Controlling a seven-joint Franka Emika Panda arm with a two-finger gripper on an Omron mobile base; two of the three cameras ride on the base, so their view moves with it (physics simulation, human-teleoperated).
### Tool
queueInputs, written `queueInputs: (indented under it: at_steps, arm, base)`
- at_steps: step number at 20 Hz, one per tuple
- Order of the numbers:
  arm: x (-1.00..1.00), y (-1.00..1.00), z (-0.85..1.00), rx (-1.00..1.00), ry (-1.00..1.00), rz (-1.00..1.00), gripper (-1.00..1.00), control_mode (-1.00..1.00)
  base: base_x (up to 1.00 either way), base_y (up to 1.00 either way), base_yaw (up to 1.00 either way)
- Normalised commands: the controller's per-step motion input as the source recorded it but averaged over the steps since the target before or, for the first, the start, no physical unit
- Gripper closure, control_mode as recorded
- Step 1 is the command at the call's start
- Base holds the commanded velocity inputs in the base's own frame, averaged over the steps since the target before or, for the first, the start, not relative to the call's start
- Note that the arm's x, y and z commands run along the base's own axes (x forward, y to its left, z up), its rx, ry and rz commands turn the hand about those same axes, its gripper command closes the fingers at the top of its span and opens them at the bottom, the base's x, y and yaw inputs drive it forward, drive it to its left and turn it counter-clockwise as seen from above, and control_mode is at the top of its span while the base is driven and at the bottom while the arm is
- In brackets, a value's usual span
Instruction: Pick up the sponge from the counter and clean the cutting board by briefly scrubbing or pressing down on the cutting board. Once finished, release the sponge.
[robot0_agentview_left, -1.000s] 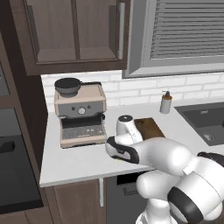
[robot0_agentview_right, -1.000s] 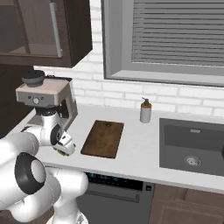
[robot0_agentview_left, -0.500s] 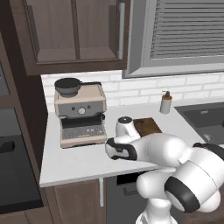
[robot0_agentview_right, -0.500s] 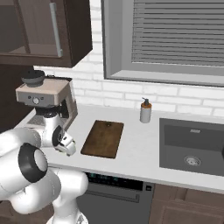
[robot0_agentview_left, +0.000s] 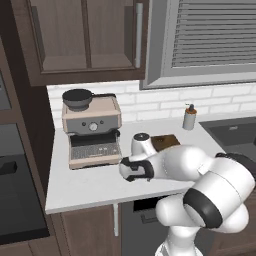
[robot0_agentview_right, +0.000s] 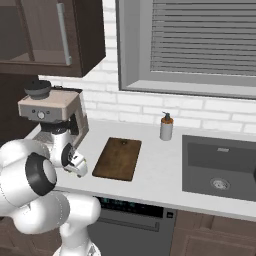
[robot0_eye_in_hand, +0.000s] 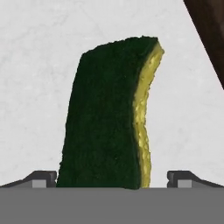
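In the left base view the arm's elbow has swung further across toward 9 o'clock than a second ago, turning the hand in front of the coffee machine (robot0_agentview_left: 92, 131). The gripper (robot0_eye_in_hand: 112, 177) stands fully open, holding nothing, straddling the sponge (robot0_eye_in_hand: 107, 118) on the white counter (robot0_eye_in_hand: 35, 65). The cutting board (robot0_agentview_right: 118, 158) lies at 3 o'clock of the hand.

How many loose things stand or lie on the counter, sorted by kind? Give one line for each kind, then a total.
Coffee machine: 1
Cutting board: 1
Soap bottle: 1
Sponge: 1
Total: 4
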Motion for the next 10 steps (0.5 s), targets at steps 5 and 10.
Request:
queueInputs:
  at_steps: [5,10]
  arm:
    - [0.32,0.18,-0.15,0.0,-0.01,0.0,-1.0,-1.0]
    - [0.51,0.29,-0.22,0.0,-0.05,0.0,-1.0,-1.0]
  base:
    - [0.0,0.0,0.0]
    - [0.0,0.0,0.0]
